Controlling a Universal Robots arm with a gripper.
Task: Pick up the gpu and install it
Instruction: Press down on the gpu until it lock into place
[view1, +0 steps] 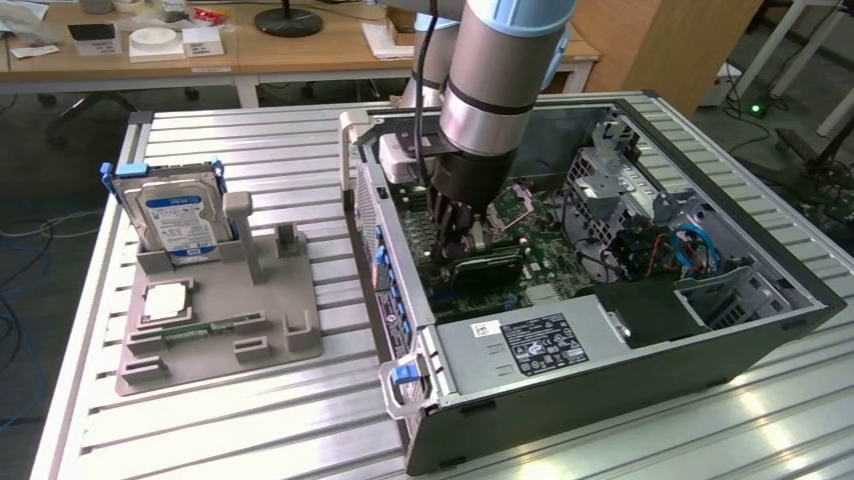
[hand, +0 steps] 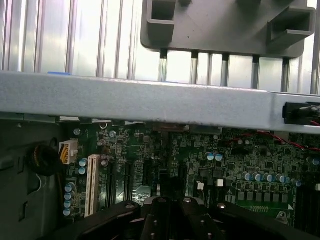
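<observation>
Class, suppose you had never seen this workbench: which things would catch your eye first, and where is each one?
First, the thick silver-and-black robot arm plunging into the open dark grey computer case, its shut gripper low over the green motherboard beside a flat dark card. Next, at the exterior view's left, the boxy silver hard drive with a blue-white label standing upright in a grey plastic holder tray.

Exterior view: high, angled down over the counter (view1: 267, 420) and open computer case (view1: 601, 360), moderately near. Wrist view: close inside the case, facing the motherboard (hand: 200, 170). Shared: motherboard, case wall, grey holder tray (hand: 220, 25).
</observation>
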